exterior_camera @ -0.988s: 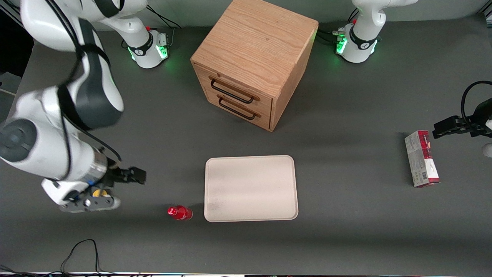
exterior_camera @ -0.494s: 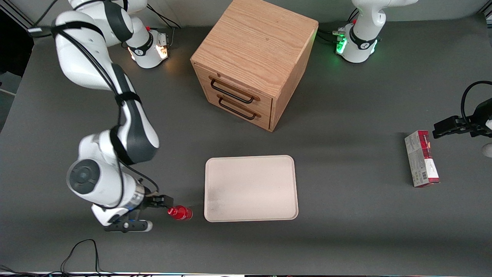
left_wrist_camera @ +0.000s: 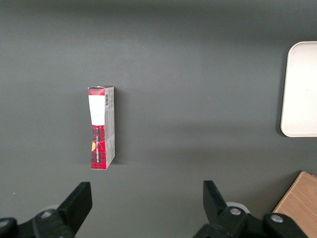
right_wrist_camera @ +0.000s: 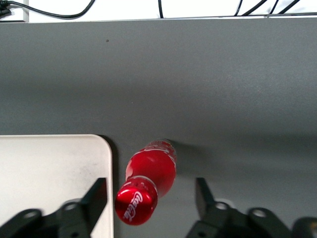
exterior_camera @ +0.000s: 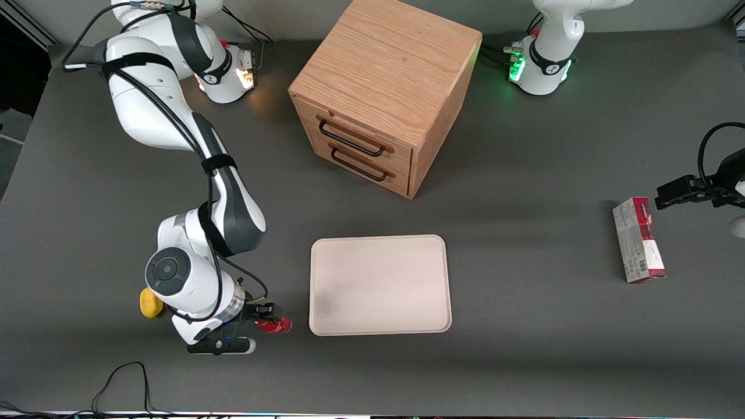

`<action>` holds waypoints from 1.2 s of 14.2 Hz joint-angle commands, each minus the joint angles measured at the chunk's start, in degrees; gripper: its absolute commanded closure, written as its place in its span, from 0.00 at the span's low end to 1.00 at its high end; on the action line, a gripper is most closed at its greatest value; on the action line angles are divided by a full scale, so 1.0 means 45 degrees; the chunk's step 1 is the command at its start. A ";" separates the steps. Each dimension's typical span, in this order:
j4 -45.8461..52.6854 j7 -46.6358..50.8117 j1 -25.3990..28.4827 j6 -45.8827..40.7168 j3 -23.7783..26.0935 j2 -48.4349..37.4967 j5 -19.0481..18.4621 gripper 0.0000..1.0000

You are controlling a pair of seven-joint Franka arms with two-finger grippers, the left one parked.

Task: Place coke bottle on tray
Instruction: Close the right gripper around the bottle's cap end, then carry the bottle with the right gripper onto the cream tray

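Note:
The coke bottle (exterior_camera: 278, 325), small and red with a red cap, stands upright on the table just beside the tray's (exterior_camera: 378, 285) corner nearest the front camera, at the working arm's end. My right gripper (exterior_camera: 263, 318) hangs right over it, open. In the right wrist view the bottle (right_wrist_camera: 148, 183) sits between the two spread fingers (right_wrist_camera: 99, 192), touching neither, with the cream-white tray's rim (right_wrist_camera: 105, 148) close beside it. The tray is bare.
A wooden two-drawer cabinet (exterior_camera: 378, 93) stands farther from the front camera than the tray. A yellow lump (exterior_camera: 150, 303) lies beside my wrist. A red-and-white carton (exterior_camera: 638, 240) lies toward the parked arm's end. A black cable (exterior_camera: 122, 378) loops near the table's front edge.
My right arm has swung in from the working arm's end of the table toward the tray. The gripper now sits over the bottle. The yellow lump has come into view. The bottle has not moved.

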 commanded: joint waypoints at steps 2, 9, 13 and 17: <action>0.0381 0.0307 -0.0017 0.0103 0.0074 0.0225 0.0240 0.54; 0.0575 0.0269 -0.0017 -0.2524 0.0035 -0.1117 0.0084 1.00; 0.0634 0.0190 -0.0017 -0.5263 0.0190 -0.3091 0.0084 1.00; 0.1082 0.0327 -0.0016 -0.5386 0.1105 -0.3916 -0.0326 1.00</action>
